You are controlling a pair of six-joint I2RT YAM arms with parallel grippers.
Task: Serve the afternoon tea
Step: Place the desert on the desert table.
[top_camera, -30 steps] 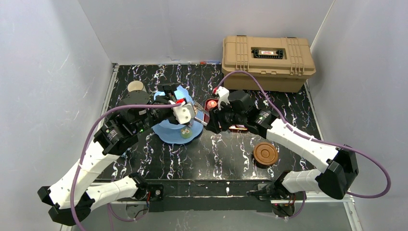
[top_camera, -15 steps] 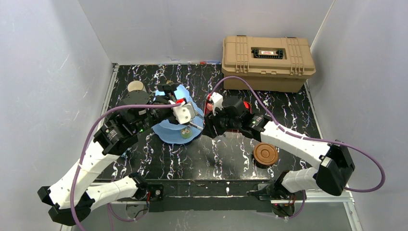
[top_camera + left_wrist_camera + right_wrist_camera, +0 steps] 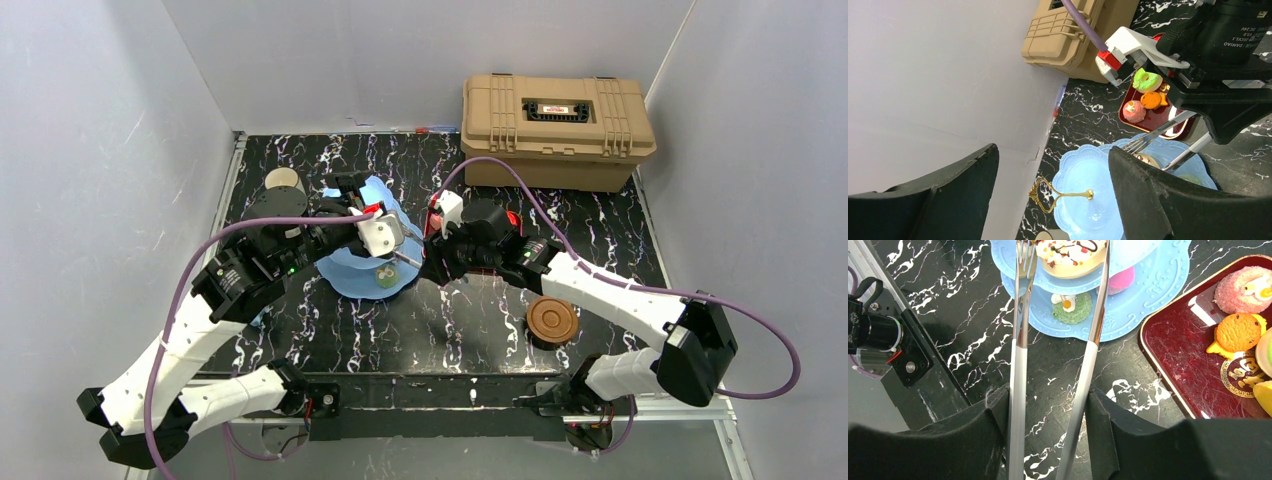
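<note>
1. Presently, the right hand is clenched on the tongs, its fingers pressing the outer sides of the two blades near their rear end.
2. The tongs' long axis runs straight out from that hand towards the stand, which sits left of centre on the worktop. The blades are apart at the tips.
3. The cake, cream with dark drizzle, lies between those tips over an upper tier, directly ahead of the hand along the tongs. I cannot tell whether the tips pinch it or only flank it, nor whether it rests on the tier.
4. The coming move turns on that line: cake, tips and hand are in a row, so my guess is that any squeeze or release works across the cake's width.
5. The left hand is released, fingers wide with nothing between them. It hovers over the stand near the gold handle, beside the tongs' tips but not touching them.
6. The right arm is the one engaged with the cake.
7. The tray, just right of the stand, holds more sweets.
8. A saucer sits near and right, and a cup far and left.
9. "DAMIAO" reads on the right arm. The tray's gold emblem and the label on the case are too small to read.
</note>
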